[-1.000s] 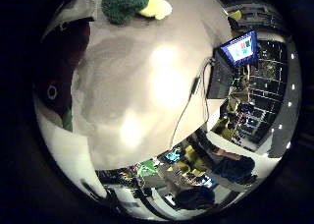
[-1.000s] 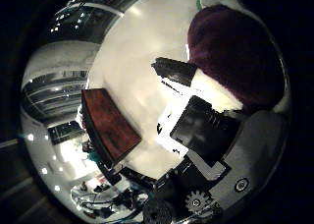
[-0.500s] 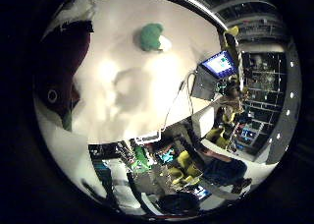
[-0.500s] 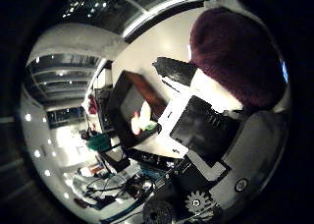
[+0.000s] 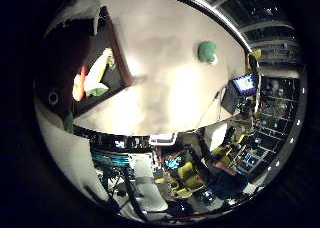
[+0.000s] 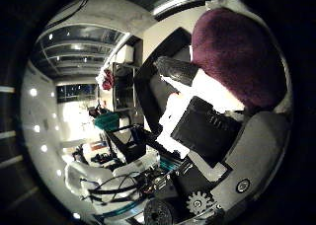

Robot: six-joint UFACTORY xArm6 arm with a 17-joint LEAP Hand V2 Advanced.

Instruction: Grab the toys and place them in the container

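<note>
My hand point(image 6: 212, 131) is shut on a maroon plush toy point(image 6: 237, 52); black and white fingers point(image 6: 177, 69) curl against it close to the palm. The same toy fills one side of the little finger view. Beside it stands the dark container point(image 5: 120, 53) with reddish-brown walls, on the white table point(image 5: 170, 98). Inside the container lie toys in yellow, white, orange and green point(image 5: 95, 75). A green plush toy point(image 5: 207, 51) lies alone on the table, well away from the container and my hand.
The table's edge runs past the container, and beyond it are a lit monitor point(image 5: 244, 84), yellow chairs point(image 5: 182, 175) and shelving. A white stand point(image 5: 147, 183) rises from below the table.
The view has swung and lifted: the green toy now looks smaller and farther off, and the container with its toys has come into the little finger view. The hold on the maroon toy is unchanged.
</note>
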